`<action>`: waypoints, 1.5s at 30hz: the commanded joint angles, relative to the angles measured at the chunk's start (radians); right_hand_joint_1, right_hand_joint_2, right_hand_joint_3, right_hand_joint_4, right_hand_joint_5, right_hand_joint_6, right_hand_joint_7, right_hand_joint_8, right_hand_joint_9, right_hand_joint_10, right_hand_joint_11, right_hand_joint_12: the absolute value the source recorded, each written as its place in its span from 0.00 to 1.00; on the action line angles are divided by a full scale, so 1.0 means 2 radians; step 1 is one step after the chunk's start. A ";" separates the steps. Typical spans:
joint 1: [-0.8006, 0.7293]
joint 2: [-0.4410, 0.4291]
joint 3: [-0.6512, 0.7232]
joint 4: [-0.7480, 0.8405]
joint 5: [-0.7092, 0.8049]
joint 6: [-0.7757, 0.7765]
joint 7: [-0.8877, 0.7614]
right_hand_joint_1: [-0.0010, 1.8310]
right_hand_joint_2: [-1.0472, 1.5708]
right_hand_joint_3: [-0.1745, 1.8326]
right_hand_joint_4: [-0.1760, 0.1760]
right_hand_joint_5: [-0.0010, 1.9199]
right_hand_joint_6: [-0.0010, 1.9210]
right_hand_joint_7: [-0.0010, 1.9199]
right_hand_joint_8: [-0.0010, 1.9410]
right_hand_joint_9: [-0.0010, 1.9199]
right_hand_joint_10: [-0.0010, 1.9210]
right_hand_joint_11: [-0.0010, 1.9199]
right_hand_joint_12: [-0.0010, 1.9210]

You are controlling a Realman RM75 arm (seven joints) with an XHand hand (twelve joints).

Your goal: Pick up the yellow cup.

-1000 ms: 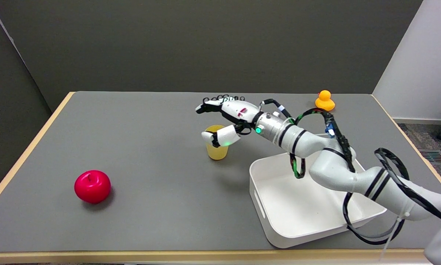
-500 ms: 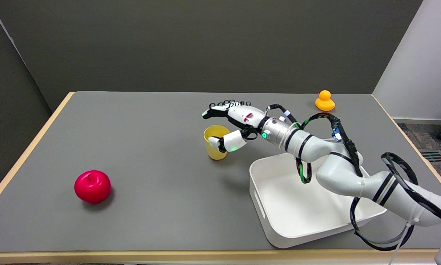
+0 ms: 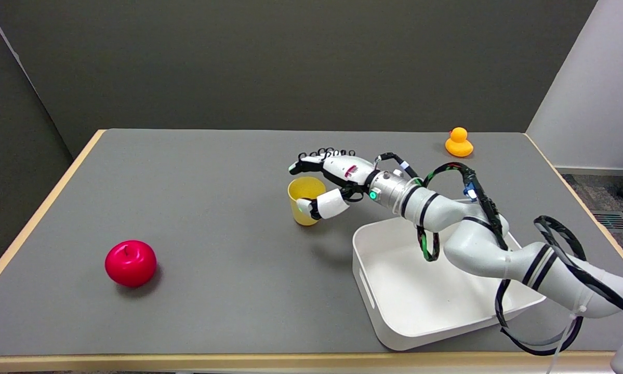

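I see the cup (image 3: pixel 305 200) standing upright on the grey tabletop (image 3: pixel 197 208), near its middle and a little toward the far side. It is a plain yellow tumbler, wider at the mouth than at the base, and its open mouth faces up so that I look down into it.

My right hand (image 3: pixel 328 182) sits at the cup's right side, reaching in from the lower right. It is spread around the cup rather than clenched: the thumb (image 3: pixel 328 203) lies across the cup's near right wall and looks to be touching it, while the fingers (image 3: pixel 311 162) stretch out over the far side of the rim with a gap between them and the cup. The cup's base rests on the tabletop. I read the hand as not yet closed on anything.

Just to the right of the cup and nearer to me stands a white bin (image 3: pixel 394 322), turned at an angle; my forearm passes over its far corner. A red apple (image 3: pixel 130 263) lies well apart to the left, toward the near edge. A small orange duck (image 3: pixel 458 142) sits at the far right of the tabletop, well clear of the cup. From the left and the near side the cup's surroundings are bare tabletop.
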 commanded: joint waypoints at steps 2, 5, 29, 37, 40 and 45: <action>0.022 -0.018 -0.021 -0.043 0.004 0.010 -0.002 0.25 0.63 0.58 0.73 0.11 0.26 0.13 0.18 0.04 0.31 0.00 0.53; 0.025 -0.022 -0.026 -0.046 0.004 0.010 -0.002 0.25 0.63 0.58 0.73 0.11 0.26 0.13 0.18 0.04 0.31 0.00 0.53; 0.010 -0.022 -0.025 -0.049 0.004 0.011 -0.002 0.35 0.64 0.58 0.72 0.11 0.25 0.13 0.18 0.08 0.35 0.04 0.58; 0.014 -0.023 -0.026 -0.050 0.004 0.021 -0.002 0.53 0.70 0.56 0.70 0.17 0.43 0.28 0.32 0.29 0.59 0.31 0.90; 0.016 -0.023 -0.026 -0.050 0.004 0.024 -0.002 0.56 0.72 0.55 0.74 0.19 0.57 0.34 0.43 0.35 0.66 0.35 1.00; 0.021 -0.023 -0.025 -0.051 0.003 0.039 -0.002 0.63 0.87 0.17 0.20 0.26 0.85 0.42 0.71 0.41 0.68 0.34 1.00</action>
